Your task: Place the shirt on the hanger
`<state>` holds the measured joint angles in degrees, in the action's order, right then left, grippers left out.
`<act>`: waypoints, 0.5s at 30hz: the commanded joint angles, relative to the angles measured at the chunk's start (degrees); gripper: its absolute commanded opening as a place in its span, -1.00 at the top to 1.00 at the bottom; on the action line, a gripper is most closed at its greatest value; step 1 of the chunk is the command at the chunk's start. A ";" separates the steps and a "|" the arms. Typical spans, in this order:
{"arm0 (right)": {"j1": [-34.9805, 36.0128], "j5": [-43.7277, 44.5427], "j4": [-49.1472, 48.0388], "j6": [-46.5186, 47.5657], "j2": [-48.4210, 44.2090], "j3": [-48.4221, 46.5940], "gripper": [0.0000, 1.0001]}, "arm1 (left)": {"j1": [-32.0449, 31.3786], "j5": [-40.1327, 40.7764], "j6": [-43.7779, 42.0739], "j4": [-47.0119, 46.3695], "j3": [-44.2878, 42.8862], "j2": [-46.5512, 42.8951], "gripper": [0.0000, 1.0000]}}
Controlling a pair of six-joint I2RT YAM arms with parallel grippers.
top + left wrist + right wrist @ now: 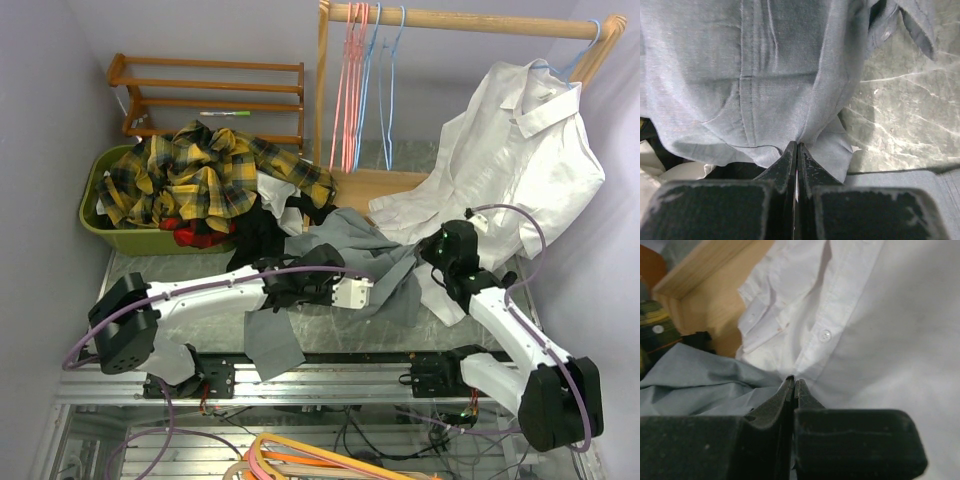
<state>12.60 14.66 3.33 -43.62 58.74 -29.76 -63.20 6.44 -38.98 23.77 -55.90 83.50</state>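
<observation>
The grey shirt [352, 250] lies crumpled on the table's middle, one part hanging over the front edge. My left gripper [372, 288] is shut on a fold of it; in the left wrist view the grey shirt [770, 75] bunches at the shut tips [797, 145]. My right gripper [438, 246] is at the border of the grey shirt [695, 385] and the white shirt [880, 330]. Its jaws [794, 381] are shut, and grey fabric puckers at the tips. Light-blue hangers [388, 95] hang on the wooden rail [470, 20] beside pink hangers [350, 95].
The white shirt [520, 150] hangs from another blue hanger [590, 48] at the rail's right end and drapes onto the table. A green basket [110, 225] holds the plaid shirt [200, 175]. Dark clothes [262, 235] lie beside it. A wooden rack [210, 90] stands behind.
</observation>
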 commanded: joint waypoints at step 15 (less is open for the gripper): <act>-0.34 -32.88 -1.26 7.60 -14.05 -20.69 1.00 | 11.95 -12.67 0.68 37.63 -42.67 -13.00 0.86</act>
<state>12.53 -3.84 7.46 -38.48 47.46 -43.81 -53.67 -1.83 -37.19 49.93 -86.06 73.69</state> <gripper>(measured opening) 0.006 0.075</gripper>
